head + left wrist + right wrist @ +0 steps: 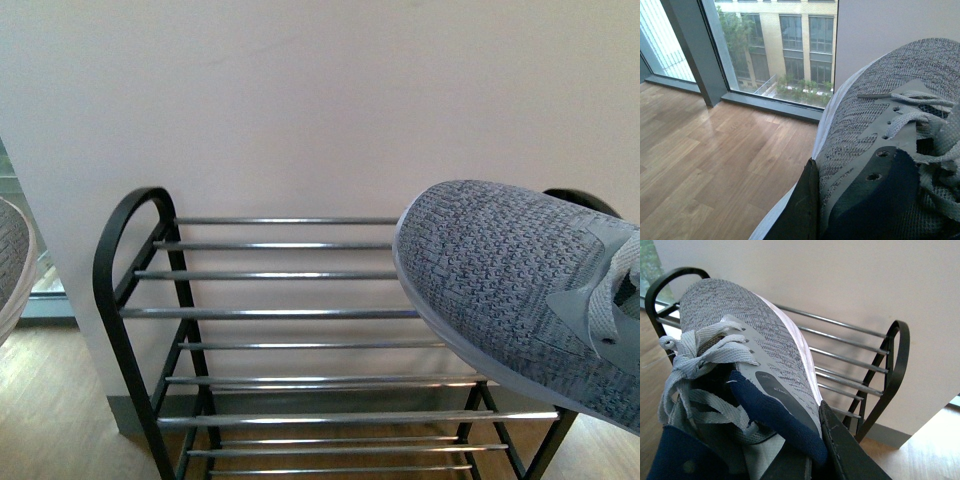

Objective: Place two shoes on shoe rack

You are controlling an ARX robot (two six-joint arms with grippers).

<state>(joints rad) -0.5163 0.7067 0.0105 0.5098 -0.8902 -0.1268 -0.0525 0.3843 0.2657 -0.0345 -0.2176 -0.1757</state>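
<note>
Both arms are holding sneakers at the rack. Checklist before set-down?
1. Hold of right gripper on right sneaker: ok, clamped at the collar.
2. Hold of left gripper on left sneaker: ok.
3. Free top shelf on the rack: ok where visible.
4. Right sneaker lined up with top shelf: ok, the toe overlaps its right end in the front view.
5. Left sneaker lined up with top shelf: not ok, it shows left of the rack.
6. Gap under right sneaker: cannot tell.
</note>
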